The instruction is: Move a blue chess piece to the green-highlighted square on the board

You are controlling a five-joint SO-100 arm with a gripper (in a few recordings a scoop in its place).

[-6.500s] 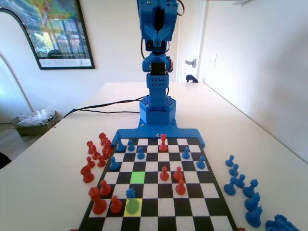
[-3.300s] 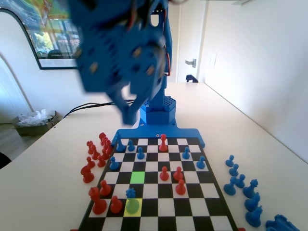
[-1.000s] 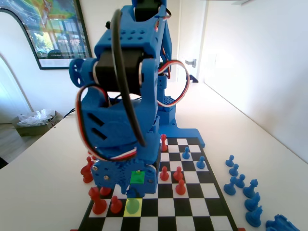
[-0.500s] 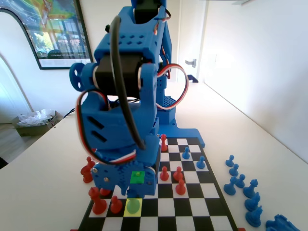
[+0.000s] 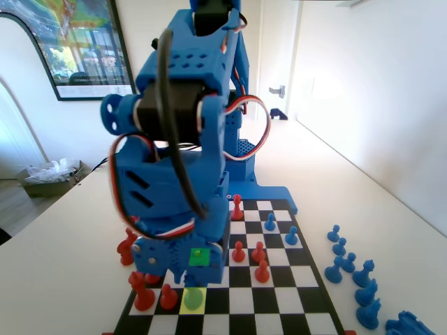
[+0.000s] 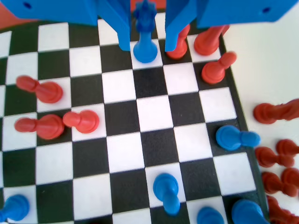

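Observation:
In the wrist view the blue chess piece (image 6: 145, 35) with the jagged crown stands upright on a white square of the board (image 6: 154, 112). My gripper (image 6: 148, 45) is open, with one jaw on each side of the piece and small gaps to it. In the fixed view the blue arm (image 5: 174, 181) leans low over the near left part of the board (image 5: 279, 300) and hides the crown piece. The green-highlighted square (image 5: 200, 257) shows at the arm's lower end, two rows behind the yellow square (image 5: 192, 299).
A red piece (image 6: 180, 45) stands right against the right jaw, with two more red ones (image 6: 215, 70) beside it. Red pawns (image 6: 79, 121) and blue pawns (image 6: 166, 189) are spread over the board. Spare blue pieces (image 5: 349, 265) and red pieces (image 5: 126, 248) lie off the board.
The arm has come from upright at the far end down over the board's near left, covering the crown piece. In the last second it only settled slightly lower and left.

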